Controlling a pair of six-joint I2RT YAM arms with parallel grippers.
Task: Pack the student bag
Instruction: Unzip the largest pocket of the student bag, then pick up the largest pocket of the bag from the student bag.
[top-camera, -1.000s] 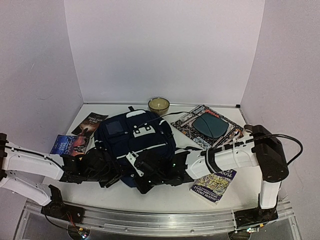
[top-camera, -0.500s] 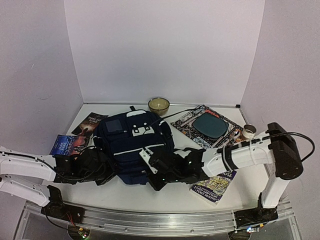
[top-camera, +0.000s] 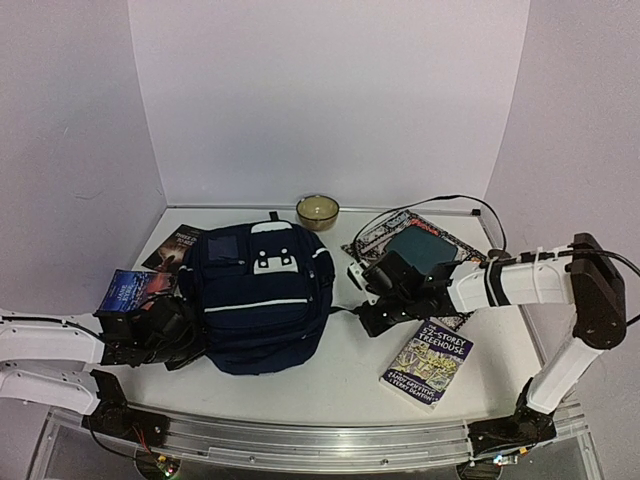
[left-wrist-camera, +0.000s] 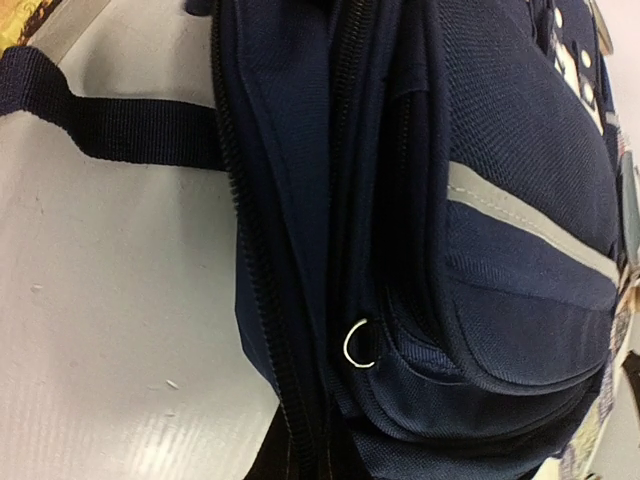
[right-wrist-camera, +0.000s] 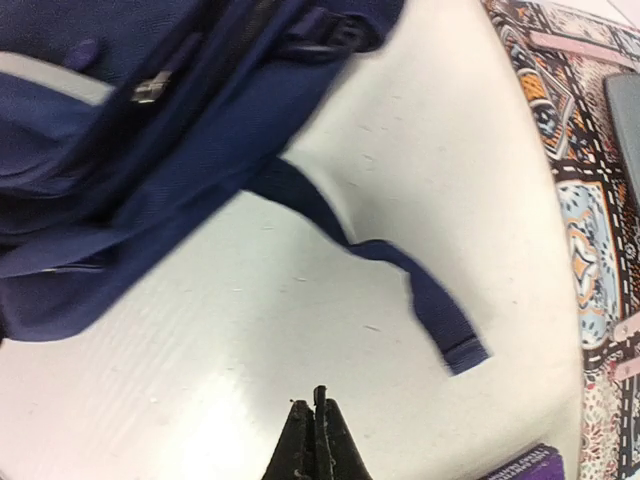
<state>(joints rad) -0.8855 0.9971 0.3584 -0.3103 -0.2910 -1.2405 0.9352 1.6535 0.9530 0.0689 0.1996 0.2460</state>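
The navy-blue student bag (top-camera: 262, 295) lies flat at centre-left of the table, white stripe up. My left gripper (top-camera: 188, 335) is pressed against the bag's lower-left side. The left wrist view shows only the bag's side (left-wrist-camera: 480, 260), its zips and a small metal zip ring (left-wrist-camera: 357, 343), with the dark fingertips in sight at the bottom edge. My right gripper (top-camera: 360, 315) is just right of the bag. In the right wrist view it (right-wrist-camera: 318, 402) is shut and empty above bare table, with a loose blue strap (right-wrist-camera: 410, 285) ahead of it.
A bowl (top-camera: 317, 210) stands at the back. A dark booklet (top-camera: 180, 247) and a blue book (top-camera: 135, 290) lie left of the bag. A patterned book (top-camera: 400, 265) with a teal item (top-camera: 420, 248) on it and a purple paperback (top-camera: 428, 362) lie to the right.
My right arm has pulled back to the right, off the bag. The bag has shifted left and settled flat. My left arm has drawn back leftward.
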